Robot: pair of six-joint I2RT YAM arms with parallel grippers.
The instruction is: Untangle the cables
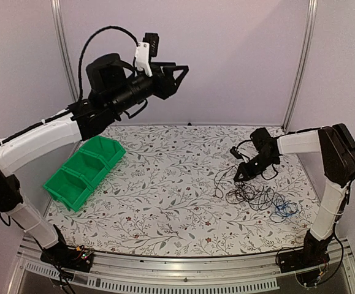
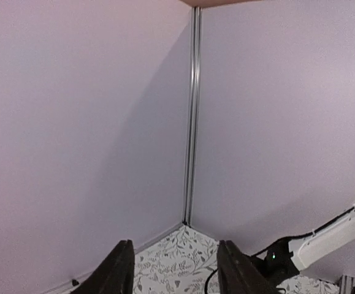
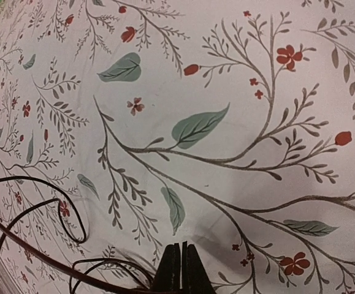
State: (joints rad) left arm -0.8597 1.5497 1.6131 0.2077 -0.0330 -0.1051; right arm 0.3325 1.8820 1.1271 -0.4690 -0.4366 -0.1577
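Cables lie in a loose dark tangle on the right half of the floral table, with the blue cable looped at the tangle's near right edge. The right gripper is down at the far left fringe of the tangle, its arm reaching in from the right with the elbow high and the wrist angled down toward the cloth. In the right wrist view its jaws are pressed together; dark strands curl just left of the tips and one runs up to them, but whether it is pinched cannot be told. The left gripper is raised high over the middle of the table, well apart from the cables, pointing at the back wall with its fingers spread.
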